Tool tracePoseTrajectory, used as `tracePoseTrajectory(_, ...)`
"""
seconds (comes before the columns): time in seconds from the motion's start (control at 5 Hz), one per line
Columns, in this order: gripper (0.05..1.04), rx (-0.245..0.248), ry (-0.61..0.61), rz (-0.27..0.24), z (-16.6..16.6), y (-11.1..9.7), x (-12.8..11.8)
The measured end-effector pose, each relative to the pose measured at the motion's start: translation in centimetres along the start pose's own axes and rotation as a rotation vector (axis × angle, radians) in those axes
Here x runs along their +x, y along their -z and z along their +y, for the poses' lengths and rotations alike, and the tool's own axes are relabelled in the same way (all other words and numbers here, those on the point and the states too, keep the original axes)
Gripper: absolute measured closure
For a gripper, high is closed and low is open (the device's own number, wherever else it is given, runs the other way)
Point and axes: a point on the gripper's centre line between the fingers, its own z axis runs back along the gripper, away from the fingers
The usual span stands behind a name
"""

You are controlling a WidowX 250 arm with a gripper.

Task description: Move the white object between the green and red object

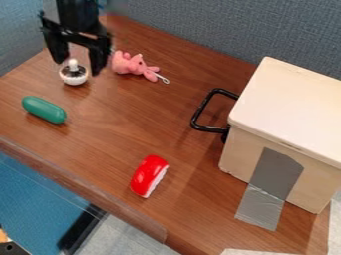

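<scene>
"What's at the back left of the brown wood-grain table (100, 142)?"

"The white round knobbed object (73, 79), with the pink plush toy (135, 65) just right of it."

"And the green smooth oblong object (44, 109)?"

"In front of the white one, slightly left. The red-and-white oblong object (148, 176) lies farther front and right, left of the cream box-shaped container (245, 153)."

Your gripper (77, 67) hung, fingers apart, at the white object (74, 79), near a pink toy (135, 65). You had the green object (44, 109) and red object (148, 174) lying well apart on the brown table (106, 134), left of a black-handled box (293, 109).
</scene>
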Motion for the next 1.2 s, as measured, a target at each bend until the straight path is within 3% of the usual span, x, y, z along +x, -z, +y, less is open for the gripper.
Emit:
tracePoseTrajectory(0.2,0.083,0.028,-0.013,-0.003,1.4,1.1,2.2)
tracePoseTrajectory(0.6,0.084,0.082,-0.068,0.088,4.4,5.3,3.7)
tracePoseTrajectory(0.8,0.099,0.075,-0.078,0.122,5.0,6.6,3.8)
tracePoseTrajectory(1.0,0.194,0.074,-0.070,0.132,5.2,7.1,4.1)
tracePoseTrajectory(1.2,0.492,0.069,-0.065,0.133,5.1,7.1,4.2)
